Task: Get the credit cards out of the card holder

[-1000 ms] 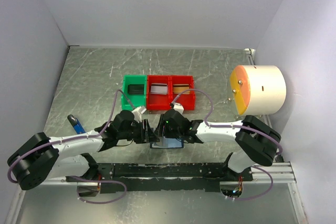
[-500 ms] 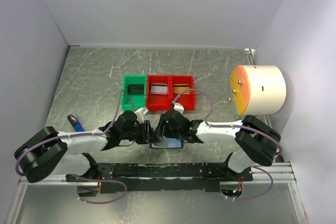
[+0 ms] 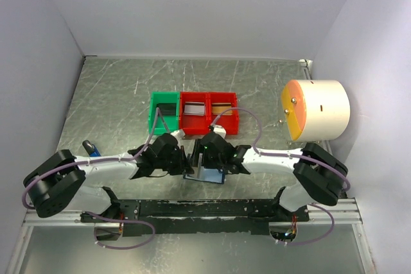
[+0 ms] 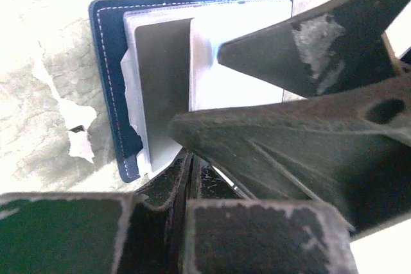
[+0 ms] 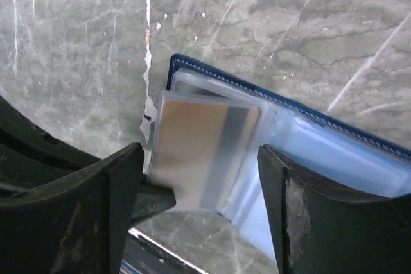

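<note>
Pinching the edge of the card (image 4: 164, 75) with shut jaws, the left gripper (image 4: 185, 168) should probably pull slow and flat along the pocket (image 5: 321, 152), and the open-jawed right gripper (image 5: 200, 158) straddling the holder (image 4: 106, 62) on the table (image 5: 289, 17) should pin it.

A: Card holder (image 4: 106, 62)?
B: Navy blue, white stitching, lying open and flat; clear pale-blue pockets face up.
A: Credit card (image 5: 199, 152)?
B: One, silvery grey to tan, tilted up, sticking partly out of its pocket, past the holder's edge.
</note>
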